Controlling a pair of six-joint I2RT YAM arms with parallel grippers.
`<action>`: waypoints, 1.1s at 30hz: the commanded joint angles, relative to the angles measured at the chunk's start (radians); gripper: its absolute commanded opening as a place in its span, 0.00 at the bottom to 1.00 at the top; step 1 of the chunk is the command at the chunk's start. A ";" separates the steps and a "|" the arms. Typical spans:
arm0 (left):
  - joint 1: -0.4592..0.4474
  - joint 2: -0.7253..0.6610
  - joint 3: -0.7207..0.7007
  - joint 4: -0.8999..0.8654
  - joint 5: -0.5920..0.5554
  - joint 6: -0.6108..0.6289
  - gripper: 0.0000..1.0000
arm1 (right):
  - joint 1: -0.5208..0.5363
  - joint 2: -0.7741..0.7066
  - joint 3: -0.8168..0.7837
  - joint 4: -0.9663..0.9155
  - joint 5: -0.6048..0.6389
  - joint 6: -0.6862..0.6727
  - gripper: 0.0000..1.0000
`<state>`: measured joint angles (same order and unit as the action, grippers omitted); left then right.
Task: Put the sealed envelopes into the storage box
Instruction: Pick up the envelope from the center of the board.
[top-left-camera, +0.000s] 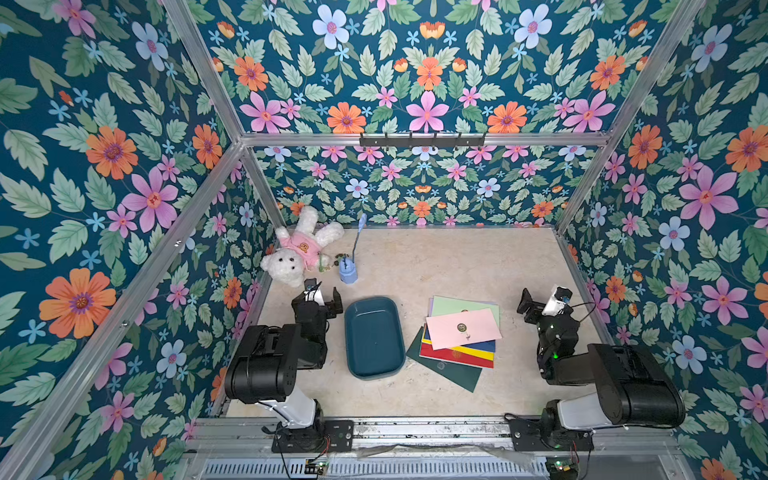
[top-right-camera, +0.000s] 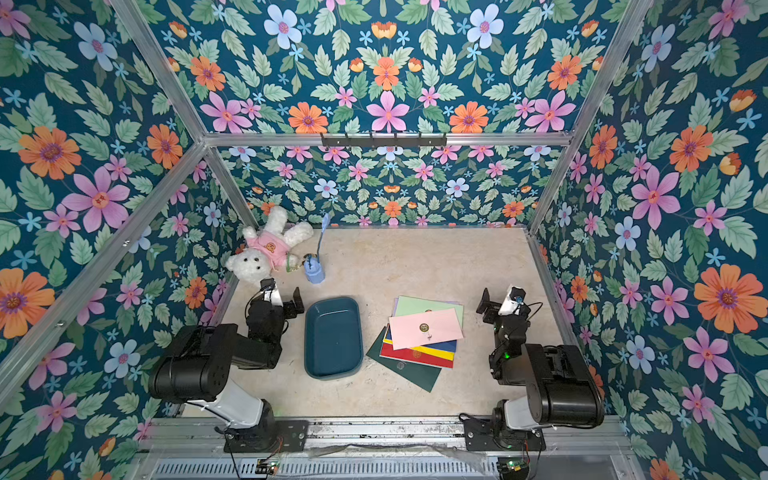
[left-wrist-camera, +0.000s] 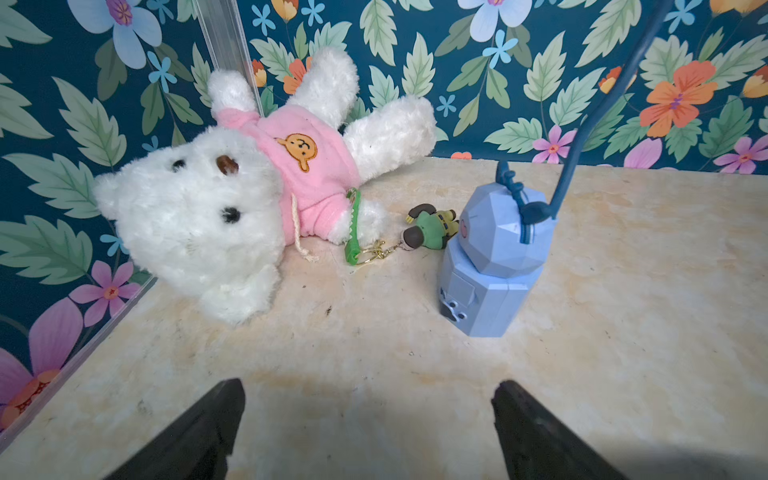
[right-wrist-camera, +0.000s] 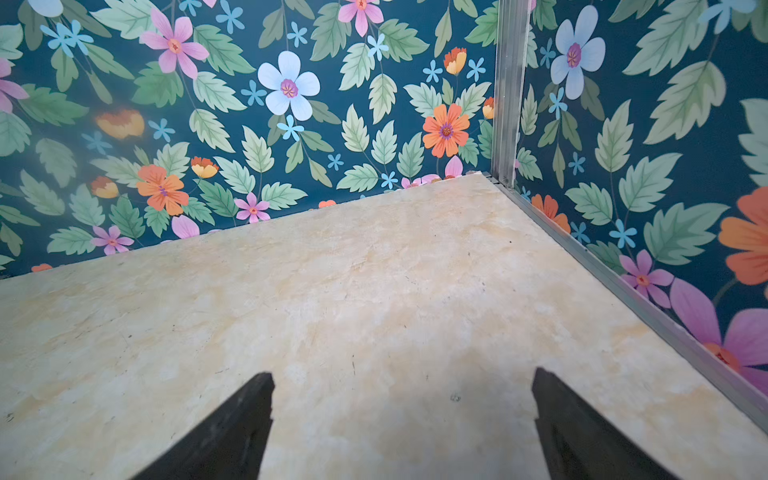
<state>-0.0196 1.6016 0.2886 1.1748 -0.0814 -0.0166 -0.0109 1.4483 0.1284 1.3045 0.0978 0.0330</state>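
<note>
Sealed envelopes (top-left-camera: 457, 338) lie on the table (top-left-camera: 436, 266), off the left side of your right tool (top-left-camera: 536, 305), whose jaws stand wide apart and empty; that arm is the nearer. Your left tool (top-left-camera: 322, 296), jaws apart too, has the storage box (top-left-camera: 374, 337) between it and them. The pink envelope (top-left-camera: 478, 324) on top runs across the table, the box front to back, so expect a quarter turn

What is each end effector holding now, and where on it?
Nothing. The left end effector and right end effector are open and empty; the envelopes lie stacked.
</note>
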 joint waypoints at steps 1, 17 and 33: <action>0.001 0.001 0.004 0.031 -0.006 0.010 1.00 | 0.000 0.001 0.002 0.041 0.008 -0.006 0.99; 0.001 0.000 0.004 0.030 -0.006 0.010 1.00 | 0.000 0.001 0.002 0.041 0.008 -0.004 0.99; 0.001 0.000 0.004 0.031 -0.006 0.010 1.00 | 0.000 0.002 0.010 0.029 0.024 0.006 0.99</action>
<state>-0.0196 1.6016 0.2886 1.1748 -0.0814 -0.0166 -0.0109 1.4483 0.1284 1.3041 0.0982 0.0330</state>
